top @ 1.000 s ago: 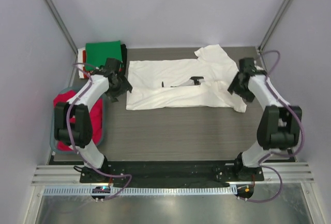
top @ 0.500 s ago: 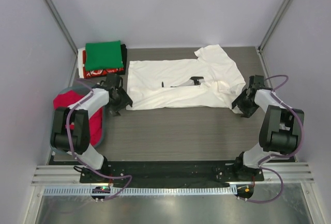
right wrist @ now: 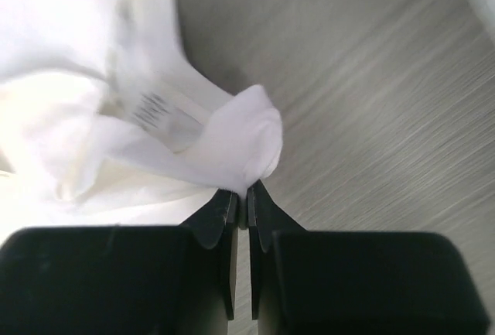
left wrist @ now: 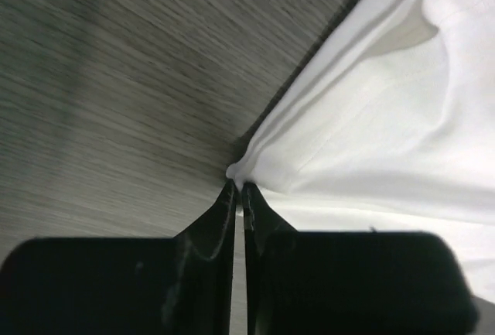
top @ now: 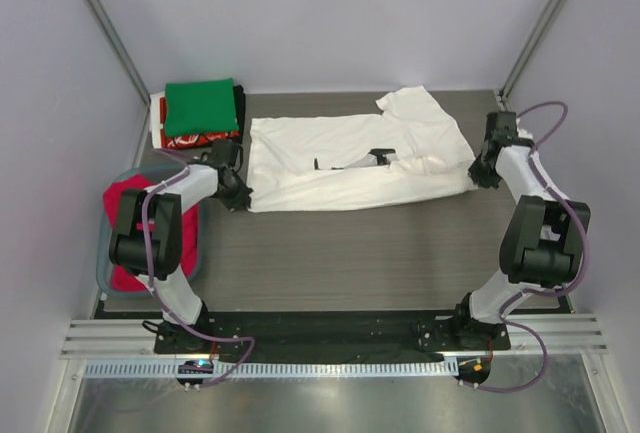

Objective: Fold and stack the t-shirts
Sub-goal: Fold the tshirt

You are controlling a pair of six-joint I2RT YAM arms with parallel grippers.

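From above I see the white t-shirt spread across the back of the table. The left gripper is at its near left corner and the right gripper at its right edge. My left wrist camera shows fingers pinched tight on the hem corner. My right wrist camera shows a bunched fold clamped likewise.

You are looking at five t-shirts: one white t-shirt mid-frame; a green t-shirt, black t-shirt and red-and-white t-shirt stacked upper left; one red t-shirt in the single tub.
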